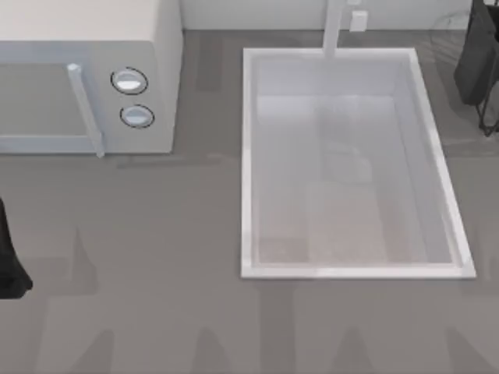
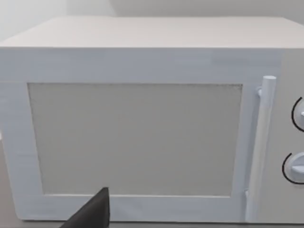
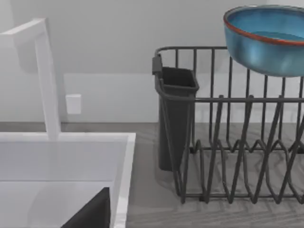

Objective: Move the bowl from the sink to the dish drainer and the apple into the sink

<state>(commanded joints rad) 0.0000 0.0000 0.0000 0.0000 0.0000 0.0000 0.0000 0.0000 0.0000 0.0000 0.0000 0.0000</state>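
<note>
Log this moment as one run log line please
glossy blue bowl: above grey wire dish drainer | white rectangular sink: no bowl inside | left arm: parked by white microwave | right arm: near drainer

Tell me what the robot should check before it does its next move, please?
1. Bowl out of the sink: ok.
2. Bowl settled in the dish drainer: cannot tell. The right wrist view has it up at the rack's top wires, and whether it is resting there is unclear.
3. Apple in the sink: not ok, that step is not done yet.
4. Right arm clear of the sink: ok, it is at the table's far right corner by the drainer.
5. Left arm out of the way: ok, it is parked at the table's left edge, facing the microwave.
</note>
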